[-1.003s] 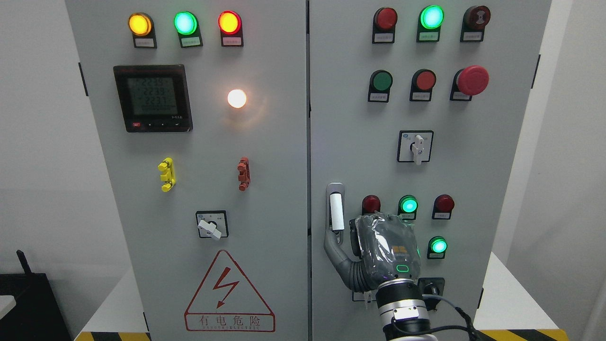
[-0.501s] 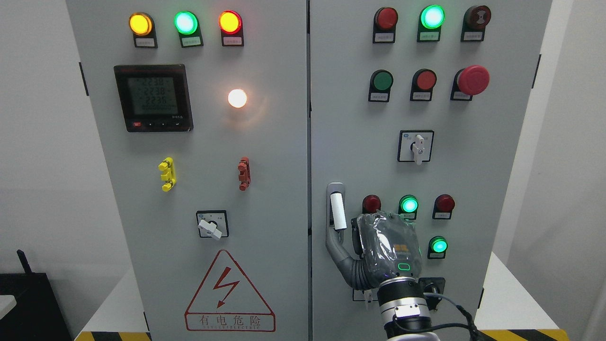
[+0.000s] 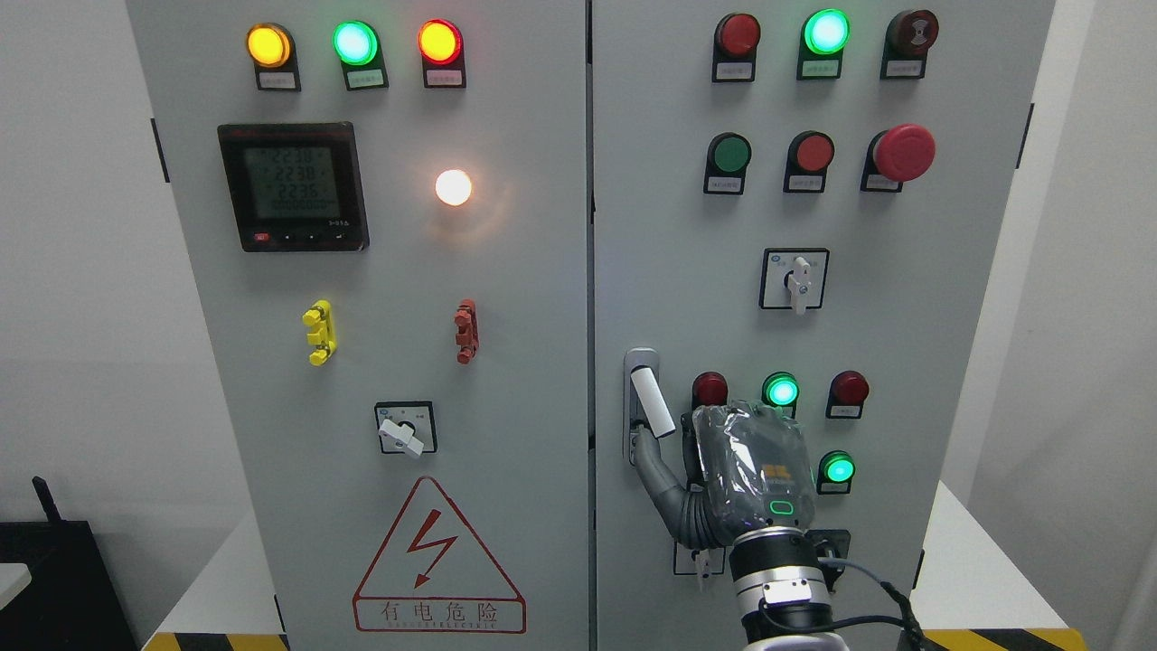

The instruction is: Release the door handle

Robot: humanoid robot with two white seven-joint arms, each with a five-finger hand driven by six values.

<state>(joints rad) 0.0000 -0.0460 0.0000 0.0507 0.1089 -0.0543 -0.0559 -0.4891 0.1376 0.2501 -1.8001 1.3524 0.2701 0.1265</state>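
The white door handle (image 3: pixel 652 400) sits in its grey recess at the left edge of the cabinet's right door (image 3: pixel 904 271). It is tilted, with its lower end swung out to the right. My right hand (image 3: pixel 676 445), wrapped in clear plastic, comes up from the bottom edge and is shut on the handle's lower end. Its grey thumb (image 3: pixel 660 484) reaches up under the handle, and its dark fingers stand just right of the handle. The palm's back hides the rest of the grip. The left arm does not show.
Around the hand on the right door are red and green lamps (image 3: pixel 781 391), a rotary switch (image 3: pixel 796 280) and a red mushroom button (image 3: pixel 902 152). The left door (image 3: pixel 506 380) carries a meter (image 3: pixel 293 186), lamps, a switch and a warning triangle (image 3: pixel 437 561).
My right hand has shifted slightly right. The handle, upright before, has tilted with its lower end swinging to the right along with the hand.
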